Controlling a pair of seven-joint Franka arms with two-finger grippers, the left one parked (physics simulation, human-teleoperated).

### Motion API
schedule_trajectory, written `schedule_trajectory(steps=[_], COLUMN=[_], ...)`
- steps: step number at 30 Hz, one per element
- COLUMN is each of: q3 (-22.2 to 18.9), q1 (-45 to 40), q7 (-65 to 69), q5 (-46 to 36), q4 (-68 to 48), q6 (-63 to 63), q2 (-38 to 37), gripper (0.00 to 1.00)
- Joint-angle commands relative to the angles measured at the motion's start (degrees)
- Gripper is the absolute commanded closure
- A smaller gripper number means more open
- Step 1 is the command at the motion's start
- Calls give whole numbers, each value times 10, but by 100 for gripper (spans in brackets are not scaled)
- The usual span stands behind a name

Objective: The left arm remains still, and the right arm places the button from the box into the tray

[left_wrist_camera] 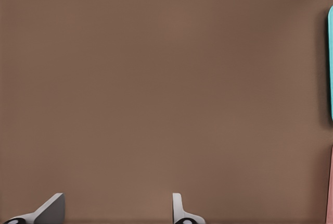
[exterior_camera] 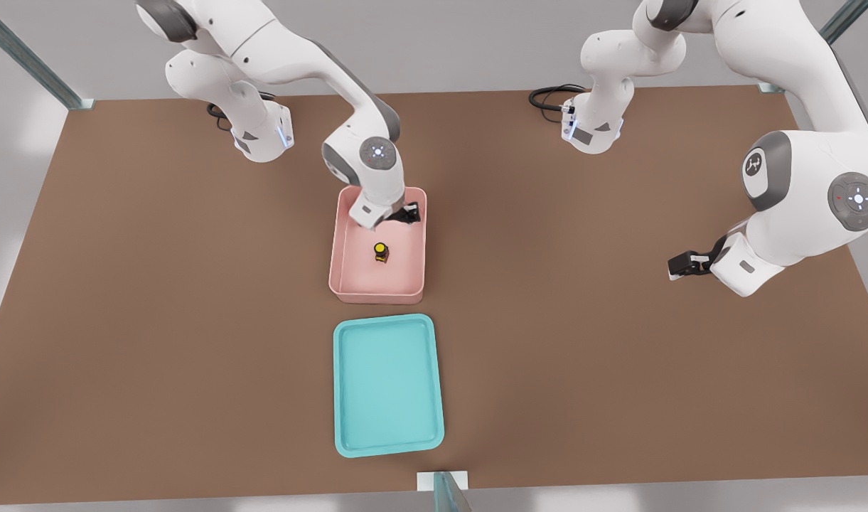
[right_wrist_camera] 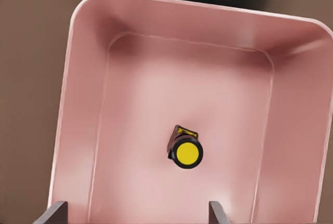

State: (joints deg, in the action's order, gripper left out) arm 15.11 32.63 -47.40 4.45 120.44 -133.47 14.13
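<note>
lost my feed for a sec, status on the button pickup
Pincer open, over the box's far end. Button on box floor, not gripped. Tray holds nothing. No obstruction seen.

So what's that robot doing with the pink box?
The right arm's hand hangs open over the far end of the pink box, and it isn't holding anything. A tiny yellow-topped button sits alone on the box floor, near the middle. In the right wrist view the button lies just ahead of the two spread fingertips. The turquoise tray, where the button should go, lies on the brown table just in front of the box.
</note>
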Motion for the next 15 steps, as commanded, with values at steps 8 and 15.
schedule_trajectory(steps=[8,15], q3=[-26,-63], q1=[2,5], q7=[-332,-330], q5=[33,84], q4=[118,145], q6=[-236,-301], q2=[-16,5], gripper=[0,0])
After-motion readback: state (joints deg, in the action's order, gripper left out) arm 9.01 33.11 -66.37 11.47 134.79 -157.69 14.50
